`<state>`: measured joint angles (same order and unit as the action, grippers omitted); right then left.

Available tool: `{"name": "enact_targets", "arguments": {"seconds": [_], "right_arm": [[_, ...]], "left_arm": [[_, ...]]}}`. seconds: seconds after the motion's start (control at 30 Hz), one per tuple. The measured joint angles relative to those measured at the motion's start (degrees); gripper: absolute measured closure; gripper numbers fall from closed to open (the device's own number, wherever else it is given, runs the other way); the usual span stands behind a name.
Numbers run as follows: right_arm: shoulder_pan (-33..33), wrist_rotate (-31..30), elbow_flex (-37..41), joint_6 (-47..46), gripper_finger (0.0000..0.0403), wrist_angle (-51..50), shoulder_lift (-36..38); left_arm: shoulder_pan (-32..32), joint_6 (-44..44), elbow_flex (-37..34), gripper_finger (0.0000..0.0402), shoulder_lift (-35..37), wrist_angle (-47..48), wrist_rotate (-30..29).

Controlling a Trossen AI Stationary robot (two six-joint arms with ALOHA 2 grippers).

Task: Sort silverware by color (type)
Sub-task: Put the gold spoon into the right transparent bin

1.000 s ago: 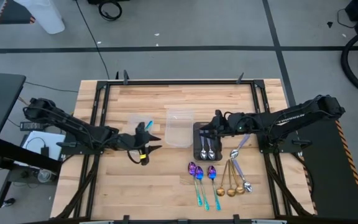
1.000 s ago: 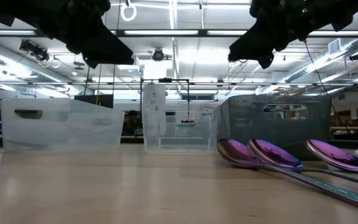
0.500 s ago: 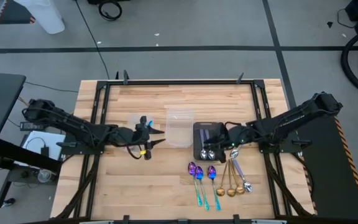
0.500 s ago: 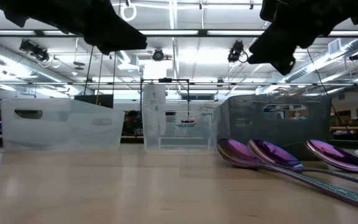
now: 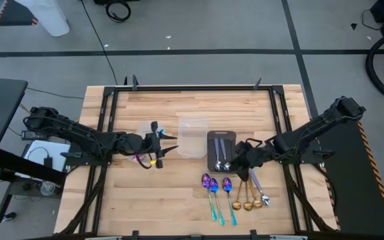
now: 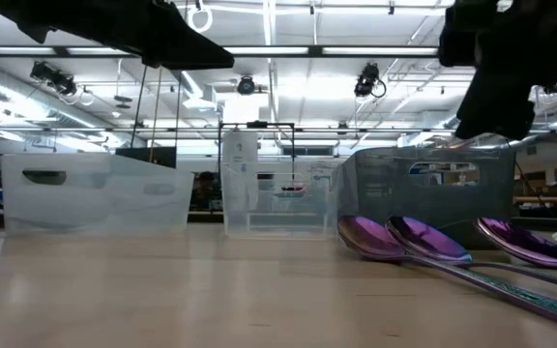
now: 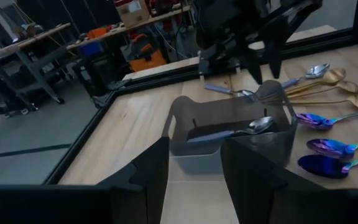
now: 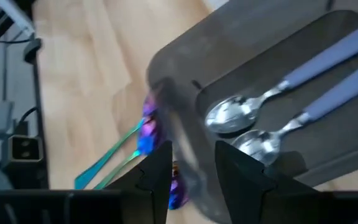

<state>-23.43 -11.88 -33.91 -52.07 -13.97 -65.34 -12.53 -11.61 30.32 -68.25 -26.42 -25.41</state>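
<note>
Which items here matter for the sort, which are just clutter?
Job:
- purple spoons
- gold spoons
- silver spoons in dark tray
- loose silver spoons
- dark tray
- clear tub

Lying about:
- white container on the floor
- cables
</note>
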Motion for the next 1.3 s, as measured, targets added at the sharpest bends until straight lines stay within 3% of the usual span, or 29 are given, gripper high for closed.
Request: {"name": "enact_targets", "arguments": {"seconds": [0.23,0.57,0.93,1.3], "right_arm": [[-3.50,3.32,-1.25,-3.15,0.0271,-1.99,0.04],[-7.59,5.57,-7.23,-21.07,0.0276,-23.90,-0.85],[-9.83,11.77,-8.02,-35.34,0.0277,-25.74,-10.97],[-11.68,14.05,-18.88,-43.79,0.0277,-32.01,-24.81]], "left_arm": [[0.00,-0.44,0.00,0.0249,0.00,0.00,0.00],[0.00,-3.78,-0.02,0.0249,0.02,-1.23,0.00],[0.45,-5.71,-0.02,0.0249,0.02,-3.01,0.00],[3.58,-5.53,-0.02,0.0249,0.02,-2.88,-0.02]]}}
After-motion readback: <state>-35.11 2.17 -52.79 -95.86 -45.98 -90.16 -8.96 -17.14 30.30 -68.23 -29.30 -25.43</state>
